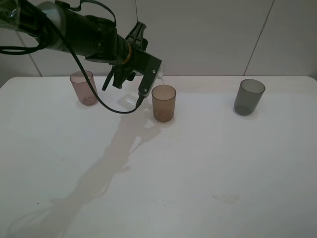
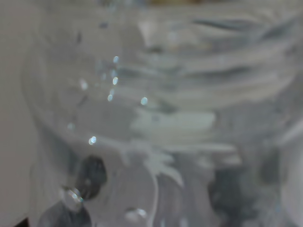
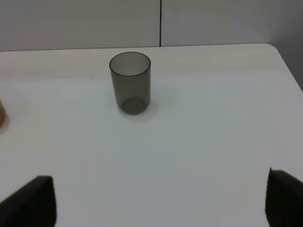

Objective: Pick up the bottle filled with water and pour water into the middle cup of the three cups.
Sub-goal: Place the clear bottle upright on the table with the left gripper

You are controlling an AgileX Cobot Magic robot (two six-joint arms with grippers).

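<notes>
My left gripper [image 1: 146, 63] is shut on the clear bottle [image 1: 160, 75] and holds it tipped on its side, its neck just above the rim of the amber-brown middle cup [image 1: 163, 102]. A thin thread of water seems to fall from the neck into the cup. The bottle's ribbed clear wall [image 2: 161, 109] fills the left wrist view, blurred. The pinkish-mauve cup [image 1: 83, 87] stands to the left and the smoky grey cup [image 1: 248, 96] to the right. My right gripper [image 3: 161, 203] is open and empty, well short of the grey cup [image 3: 130, 82]; it is outside the exterior high view.
The white table [image 1: 198, 163] carries only the three cups. A tiled wall runs behind its far edge. The left arm's cable hangs between the pink and amber cups. A sliver of the amber cup [image 3: 1, 116] shows in the right wrist view.
</notes>
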